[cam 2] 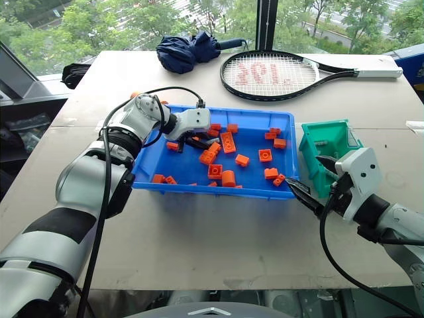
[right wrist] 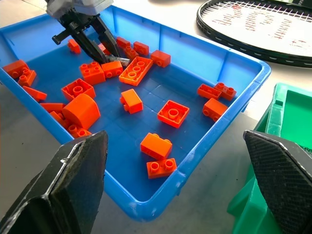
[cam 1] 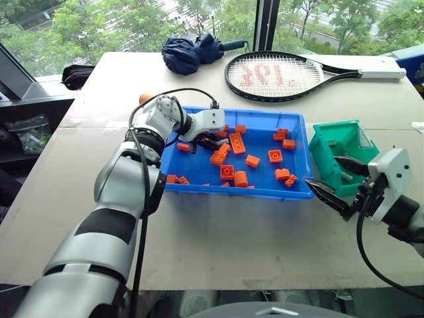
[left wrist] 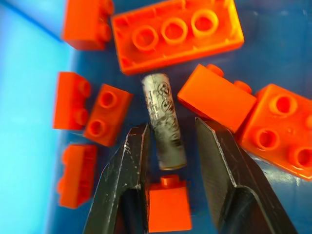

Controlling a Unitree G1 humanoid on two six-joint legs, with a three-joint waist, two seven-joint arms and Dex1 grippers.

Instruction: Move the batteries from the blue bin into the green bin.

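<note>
One silver-grey metal cylinder battery [left wrist: 164,121] lies on the floor of the wide, shallow bright-blue plastic bin [cam 1: 265,189], among scattered orange plastic building bricks [cam 1: 237,142]. In the left wrist view the left end effector [left wrist: 169,141] has its two black fingers [left wrist: 127,161] set on either side of the battery's near end; the jaws are narrowed but a gap shows on each side, so they straddle it without clamping it. A long three-stud orange brick [left wrist: 175,34] sits just beyond the battery's far end, and a small orange brick [left wrist: 168,207] sits just beside its near end, between the fingers. In the head views the left end effector reaches into the blue bin's far-left part, pointing steeply down.

The right end effector [cam 1: 338,179] hangs over the counter [cam 1: 232,245] between the blue bin's right end and the small, deep teal-green plastic bin [cam 1: 331,142], its black fingers spread wide and gripping nothing. The green bin stands just beside the blue bin, on its right. A small grey item [cam 2: 320,142] lies inside it; I cannot tell whether it is a battery.

A rounded, bigger orange block [right wrist: 81,110] rests near the blue bin's front wall. At the counter's far edge lie a black-framed tennis racket [cam 1: 278,75] with a white grip and a folded navy-blue umbrella [cam 1: 192,52].
</note>
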